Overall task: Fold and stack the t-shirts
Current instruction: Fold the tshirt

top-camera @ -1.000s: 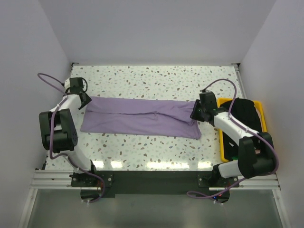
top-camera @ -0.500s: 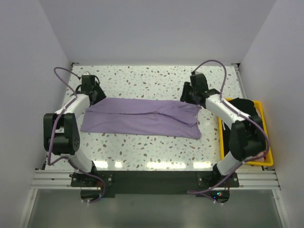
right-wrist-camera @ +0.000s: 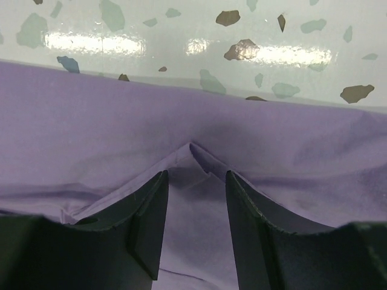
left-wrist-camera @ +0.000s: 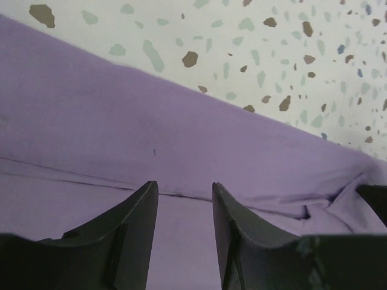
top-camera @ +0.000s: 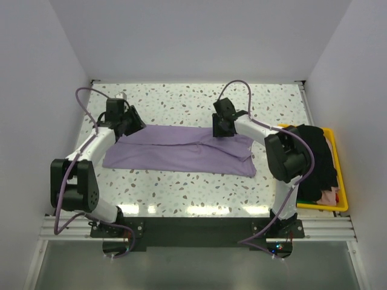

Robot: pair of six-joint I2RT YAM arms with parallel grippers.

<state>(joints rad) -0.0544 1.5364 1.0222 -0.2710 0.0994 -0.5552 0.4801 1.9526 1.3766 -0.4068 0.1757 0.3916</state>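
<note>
Well, the purple shirt (top-camera: 181,148) lies folded long and flat on the counter (top-camera: 181,99), just left of the yellow bin (top-camera: 336,206) that holds the black shirt (top-camera: 314,151). The left jaws and right jaws hang parted over its back edge, gripping nothing. It looks light and limp, so I'd pinch both layers at that hem.

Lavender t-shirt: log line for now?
lavender t-shirt flat, folded lengthwise | left gripper open over it | right gripper open over it | black t-shirt in yellow bin
</note>
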